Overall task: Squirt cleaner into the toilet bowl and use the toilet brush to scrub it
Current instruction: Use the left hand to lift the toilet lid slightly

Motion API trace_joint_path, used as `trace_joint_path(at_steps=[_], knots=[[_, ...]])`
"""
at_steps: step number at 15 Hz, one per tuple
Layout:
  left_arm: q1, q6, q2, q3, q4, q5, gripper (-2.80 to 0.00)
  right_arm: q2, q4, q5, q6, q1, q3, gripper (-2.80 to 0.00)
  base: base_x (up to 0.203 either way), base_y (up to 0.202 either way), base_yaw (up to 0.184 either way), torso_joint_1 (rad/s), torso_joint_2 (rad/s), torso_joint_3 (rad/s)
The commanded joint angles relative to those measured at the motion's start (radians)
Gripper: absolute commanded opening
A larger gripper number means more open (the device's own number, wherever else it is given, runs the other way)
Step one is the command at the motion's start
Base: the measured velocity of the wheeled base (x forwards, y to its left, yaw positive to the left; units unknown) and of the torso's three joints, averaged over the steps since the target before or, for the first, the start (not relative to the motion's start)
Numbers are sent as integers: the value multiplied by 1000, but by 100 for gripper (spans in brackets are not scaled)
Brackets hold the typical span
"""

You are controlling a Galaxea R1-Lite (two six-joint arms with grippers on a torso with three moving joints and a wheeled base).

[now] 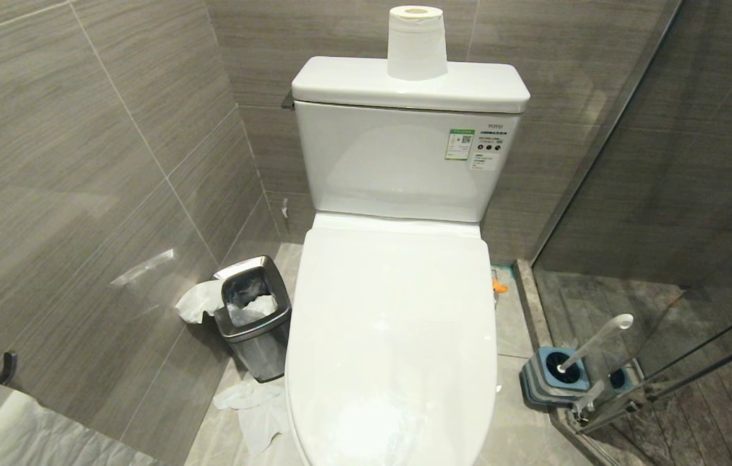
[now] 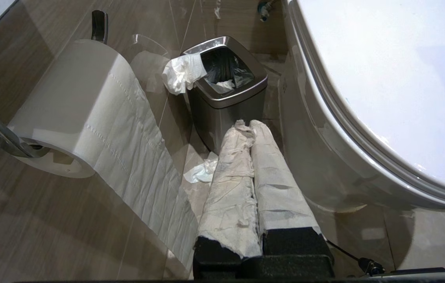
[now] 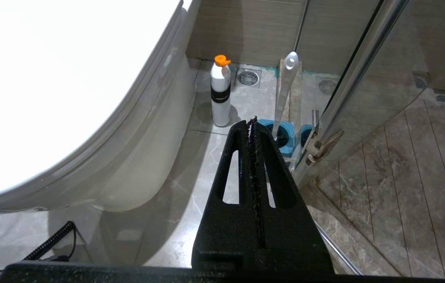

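Note:
The toilet's white lid [image 1: 391, 323] is down, so the inside of the toilet bowl is hidden; only its outer ceramic side [image 3: 147, 157] shows. The toilet brush's white handle [image 1: 598, 340] leans out of a blue-and-grey holder [image 1: 553, 378] on the floor to the right, bristles hidden. A white cleaner bottle with an orange cap [image 3: 220, 92] stands beside the bowl. My left gripper [image 2: 248, 124], fingers wrapped in white paper, hangs shut and empty left of the bowl. My right gripper [image 3: 252, 120] hangs shut and empty, short of the holder.
A steel bin [image 1: 254, 317] with tissue stands left of the toilet, more paper [image 1: 255, 408] on the floor. A paper roll [image 1: 416, 42] sits on the cistern, another [image 2: 80, 110] hangs on the left wall. A glass shower screen [image 1: 696, 226] closes the right side.

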Motion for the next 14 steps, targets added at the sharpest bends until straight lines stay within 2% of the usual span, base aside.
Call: trace_joint_path(at_steps=[1, 14], knots=[[1, 0, 1, 0, 0, 0, -280, 1, 0, 0, 0, 0, 0, -280, 0, 0, 0, 0, 0, 0], [1, 0, 1, 0, 0, 0, -280, 1, 0, 0, 0, 0, 0, -280, 0, 0, 0, 0, 0, 0]])
